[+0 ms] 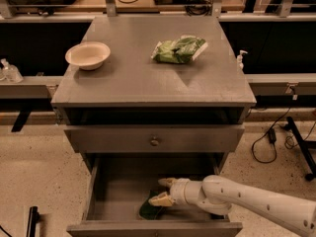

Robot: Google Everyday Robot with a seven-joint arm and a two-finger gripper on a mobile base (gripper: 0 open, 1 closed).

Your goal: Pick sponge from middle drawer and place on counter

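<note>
The middle drawer (113,181) is pulled out at the bottom of the cabinet, with its grey floor showing. The sponge (147,210) lies dark green face up on that floor, near the front edge and about midway across. My gripper (162,191) reaches into the drawer from the right on a white arm. Its two pale fingers are spread apart. The lower finger (159,200) rests at the sponge's upper right edge, and the upper finger is clear of it. The counter (138,73) is the cabinet's flat grey top.
A cream bowl (88,55) sits at the counter's left. A crinkly green bag (178,49) lies at the back right. A shut drawer front with a round knob (154,142) is above the open drawer. Cables (269,137) and a black stand leg are on the floor at the right.
</note>
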